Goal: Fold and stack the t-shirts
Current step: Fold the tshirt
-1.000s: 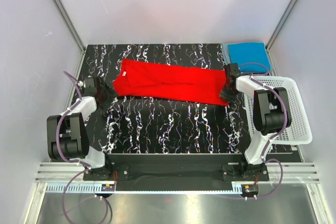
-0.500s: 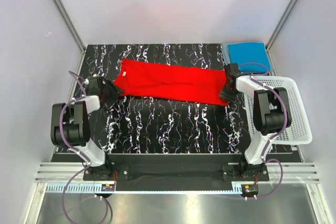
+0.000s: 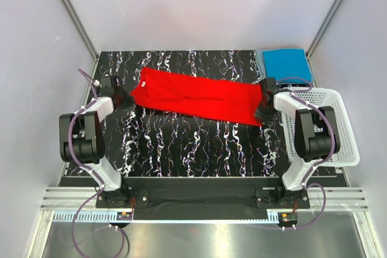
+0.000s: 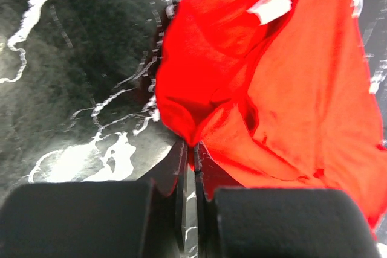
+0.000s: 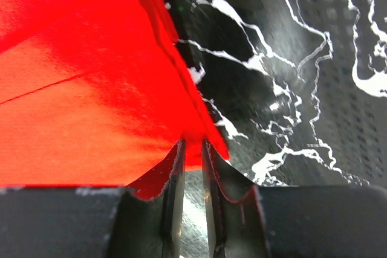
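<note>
Fingers of left gripper [image 4: 190,149] and right gripper [image 5: 192,146] were pinched shut on opposite ends of the red t-shirt [image 3: 199,96] — stretched along far half of the bench [image 3: 193,146] — blue t-shirt [image 3: 286,63] folded at far right corner.

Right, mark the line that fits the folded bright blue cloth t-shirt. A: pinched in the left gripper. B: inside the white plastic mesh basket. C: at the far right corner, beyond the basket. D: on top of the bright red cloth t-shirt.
C: the blue t-shirt lies folded at the far right corner, beyond the basket and apart from the red t-shirt.
</note>
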Available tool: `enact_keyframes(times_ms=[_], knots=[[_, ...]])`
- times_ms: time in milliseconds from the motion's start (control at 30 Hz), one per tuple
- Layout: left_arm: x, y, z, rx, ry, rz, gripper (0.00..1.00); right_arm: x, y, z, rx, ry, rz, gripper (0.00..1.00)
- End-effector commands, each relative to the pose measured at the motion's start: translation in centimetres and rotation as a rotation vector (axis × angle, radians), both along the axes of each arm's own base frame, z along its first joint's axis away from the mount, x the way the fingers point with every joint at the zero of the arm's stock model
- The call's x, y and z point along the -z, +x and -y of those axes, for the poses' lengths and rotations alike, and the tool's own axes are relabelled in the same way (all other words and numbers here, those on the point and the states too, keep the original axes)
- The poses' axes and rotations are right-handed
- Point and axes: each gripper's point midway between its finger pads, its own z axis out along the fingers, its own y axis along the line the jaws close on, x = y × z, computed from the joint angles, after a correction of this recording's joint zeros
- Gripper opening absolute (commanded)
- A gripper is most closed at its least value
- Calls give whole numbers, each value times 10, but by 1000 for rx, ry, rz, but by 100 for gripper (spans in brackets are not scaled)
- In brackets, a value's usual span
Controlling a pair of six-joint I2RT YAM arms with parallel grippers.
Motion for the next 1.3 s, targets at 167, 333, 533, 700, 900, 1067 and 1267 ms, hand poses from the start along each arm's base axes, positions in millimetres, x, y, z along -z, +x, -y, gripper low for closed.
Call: enact_keyframes(times_ms=[167, 333, 533, 700, 900, 1067, 1267], knots=[[19, -24, -33, -27, 192, -182, 14, -13, -22, -23, -9, 38, 24, 25], [-3, -24, -41, -54, 233, -147, 43, -17, -37, -47, -56, 39, 17, 28], [-56, 2, -17, 85, 199, 38, 58, -33, -44, -42, -50, 10, 39, 34], [-61, 10, 38, 240, 93, 117, 61, -63, -43, -47, -87, 46, 112, 35], [-50, 31, 60, 252, -15, 122, 56, -102, -40, -52, -143, 82, 225, 36], [-32, 42, 59, 209, -24, 75, 48, -120, -41, -58, -168, 122, 282, 37], [-13, 48, 63, 179, -6, 44, 48, -124, -42, -59, -185, 133, 304, 37]])
